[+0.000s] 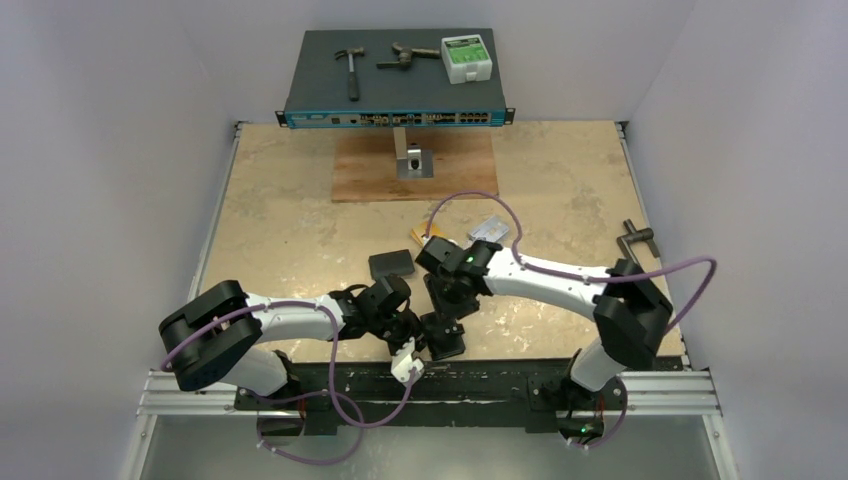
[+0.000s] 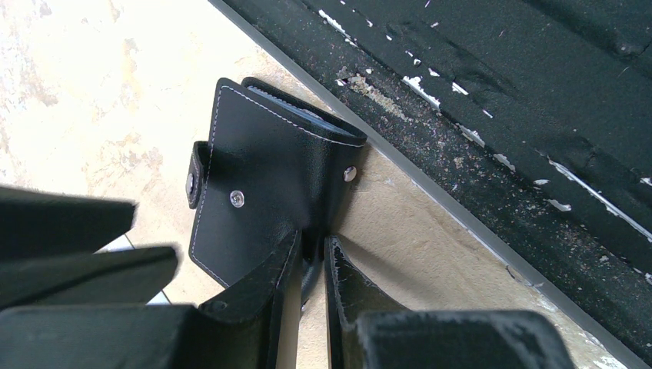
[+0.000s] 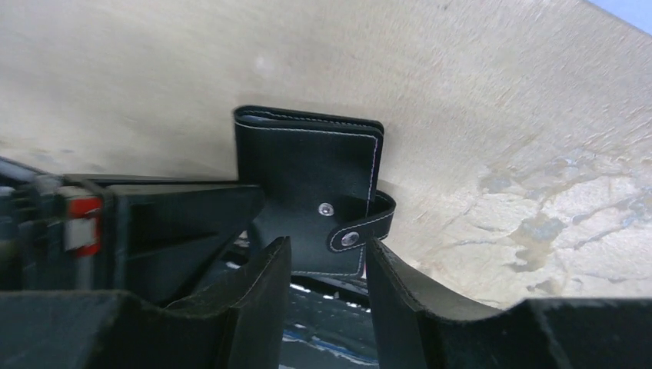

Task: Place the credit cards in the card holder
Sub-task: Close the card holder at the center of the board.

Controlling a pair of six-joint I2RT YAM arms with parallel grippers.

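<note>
At the near edge of the bench [image 1: 290, 230], left of the middle, the left jaws are seen closed on a lower corner of the card holder [image 2: 261, 177]. It is held nearly flat just beside the dark front rail [image 2: 500, 115]. The holder is folded shut. Its snap tab appears unfastened, as a bare stud is shown beside the tab's own button in the right wrist view. Just behind, a plain black pouch [image 1: 391, 264] lies flat. To the right, the right jaws are held open before the holder's lower edge, one finger to each side, and nothing is gripped by them. Farther back and right, a gold-orange card [image 1: 424, 236] and a silver-grey card [image 1: 489, 229] lie on the bench, well apart from the holder.

The task is judged to be at an early stage. No card is carried, the holder has yet to be opened, and at least two cards remain to be picked up and slid in.

A pale patch [image 2: 137, 247] under the left fingers cannot be identified. A bluish edge between the holder's leaves may be a clear pocket or a card; which cannot be told. From above, the holder is largely covered by both wrists, and the gold-orange card is partly covered by the right arm. A third card is not found in any view.
</note>
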